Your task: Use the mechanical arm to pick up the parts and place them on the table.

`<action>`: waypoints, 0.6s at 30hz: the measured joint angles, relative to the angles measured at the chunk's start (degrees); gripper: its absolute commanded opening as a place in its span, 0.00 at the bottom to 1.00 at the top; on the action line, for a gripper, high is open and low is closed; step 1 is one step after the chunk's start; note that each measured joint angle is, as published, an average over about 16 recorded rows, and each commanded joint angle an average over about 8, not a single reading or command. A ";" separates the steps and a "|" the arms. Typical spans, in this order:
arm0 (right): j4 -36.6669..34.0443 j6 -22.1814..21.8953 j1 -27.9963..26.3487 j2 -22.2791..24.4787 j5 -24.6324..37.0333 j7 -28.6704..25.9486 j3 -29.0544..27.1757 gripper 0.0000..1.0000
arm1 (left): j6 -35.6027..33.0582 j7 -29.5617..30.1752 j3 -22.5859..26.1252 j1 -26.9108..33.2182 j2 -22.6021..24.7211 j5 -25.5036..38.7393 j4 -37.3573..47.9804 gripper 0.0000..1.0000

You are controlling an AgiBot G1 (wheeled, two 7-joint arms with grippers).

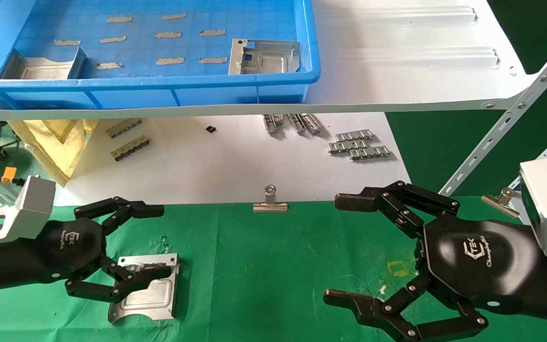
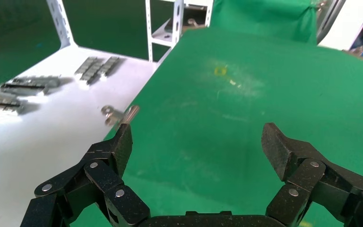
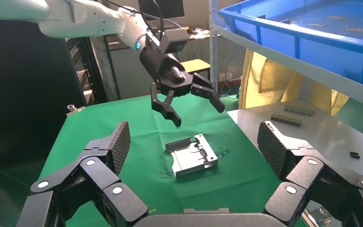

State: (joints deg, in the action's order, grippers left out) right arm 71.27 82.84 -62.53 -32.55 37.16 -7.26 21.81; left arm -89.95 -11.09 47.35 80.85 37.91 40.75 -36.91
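Observation:
One silvery part (image 1: 146, 287) lies flat on the green table (image 1: 278, 266) at the near left. My left gripper (image 1: 157, 242) hovers open well above it, and its lower finger overlaps the part in the head view. The right wrist view shows the same part (image 3: 191, 154) resting free on the cloth, with the left gripper (image 3: 184, 97) raised clear of it. Two more parts (image 1: 264, 57) (image 1: 41, 66) sit in the blue bin. My right gripper (image 1: 340, 249) stands open and empty over the table's right side. The left wrist view holds only green cloth (image 2: 246, 118) between the open fingers (image 2: 120, 144).
The blue bin (image 1: 159, 85) sits on a white shelf board (image 1: 397, 71) above the far edge. Binder clips (image 1: 270, 202) hold the cloth edge. Ribbed metal strips (image 1: 359, 145) lie on the white sheet beyond. A slanted shelf brace (image 1: 515, 114) rises at the right.

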 measured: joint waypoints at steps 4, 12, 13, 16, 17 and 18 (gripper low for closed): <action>0.00 0.00 0.00 0.00 0.00 0.00 0.00 1.00 | 0.40 2.03 -2.92 -1.80 -0.27 0.10 -3.42 1.00; 0.00 0.00 0.00 0.00 0.00 0.00 0.00 1.00 | 1.19 6.12 -8.77 -5.40 -0.81 0.31 -10.27 1.00; 0.00 0.00 0.00 0.00 0.00 0.00 0.00 1.00 | 1.29 6.62 -9.50 -5.85 -0.88 0.34 -11.12 1.00; 0.00 0.00 0.00 0.00 0.00 0.00 0.00 1.00 | 1.59 8.16 -11.70 -7.21 -1.08 0.41 -13.70 1.00; 0.00 0.00 0.00 0.00 0.00 0.00 0.00 1.00 | 1.69 8.68 -12.44 -7.66 -1.15 0.44 -14.57 1.00; 0.00 0.00 0.00 0.00 0.00 0.00 0.00 1.00 | 1.79 9.18 -13.17 -8.11 -1.21 0.46 -15.42 1.00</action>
State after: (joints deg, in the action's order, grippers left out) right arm 71.27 82.84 -62.53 -32.55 37.15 -7.26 21.81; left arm -88.16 -1.90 34.17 72.74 36.69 41.22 -52.33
